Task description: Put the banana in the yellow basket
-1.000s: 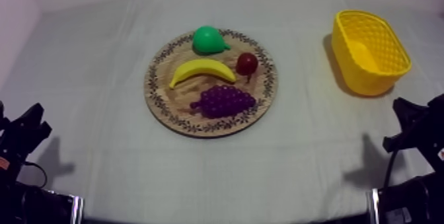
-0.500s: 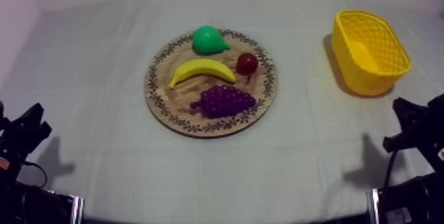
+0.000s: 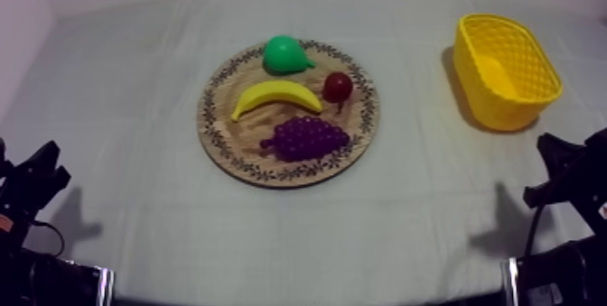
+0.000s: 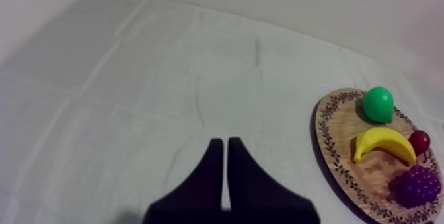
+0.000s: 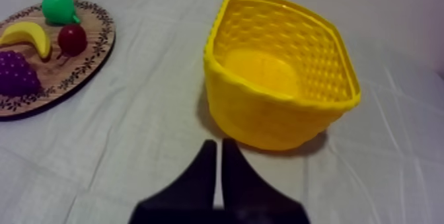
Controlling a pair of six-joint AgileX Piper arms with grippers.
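Ahead of my left gripper (image 4: pixel 225 144) and well off to its right, the banana (image 4: pixel 383 144) lies on the wooden board (image 4: pixel 340 127). Its long axis runs across the board and both tips curve toward my side; which tip is the stalk I cannot say surely. Both arms sit low at the table edges. The left fingers are pressed together on nothing, and so are those of the right gripper (image 5: pixel 219 146), which points at the yellow basket (image 5: pixel 264 117) near in front.

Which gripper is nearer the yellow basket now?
Right. The right gripper sits just short of the yellow basket; the left gripper is far off, beyond the wooden board.
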